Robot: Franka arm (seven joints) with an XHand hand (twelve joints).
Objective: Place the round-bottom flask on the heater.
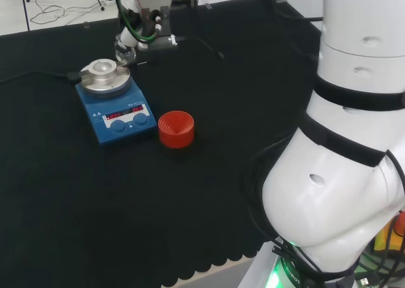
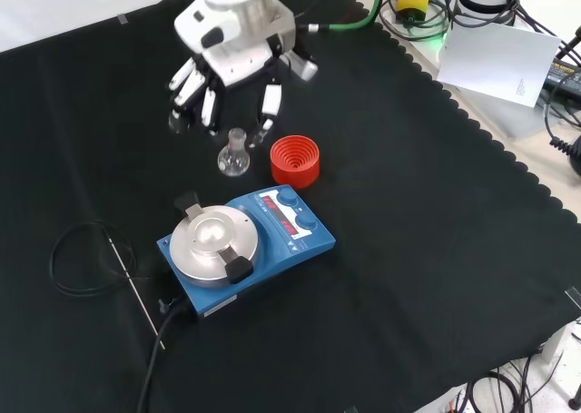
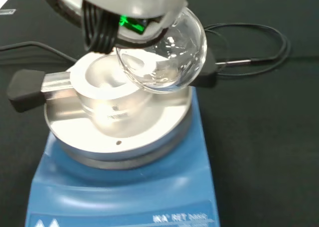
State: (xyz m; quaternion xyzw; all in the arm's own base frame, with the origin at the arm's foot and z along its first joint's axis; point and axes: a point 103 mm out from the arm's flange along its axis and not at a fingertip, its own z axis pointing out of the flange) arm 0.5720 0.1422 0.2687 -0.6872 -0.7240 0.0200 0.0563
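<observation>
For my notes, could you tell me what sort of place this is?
Probably a robotics lab set up for chemistry tasks: a blue heater, a glass flask held by the robot hand, and a red stand on black cloth.

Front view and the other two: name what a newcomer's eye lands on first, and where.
The blue heater with its silver bowl-shaped top sits mid-cloth in the front view, the red ribbed stand just behind it. Above them the hand holds a clear round-bottom flask by the neck. In the wrist view, its bulb hangs close over the heater's bowl.

Black-clothed bench (image 2: pixel 436 250) carries blue heater (image 2: pixel 247 248) and red stand (image 2: pixel 295 161).
</observation>
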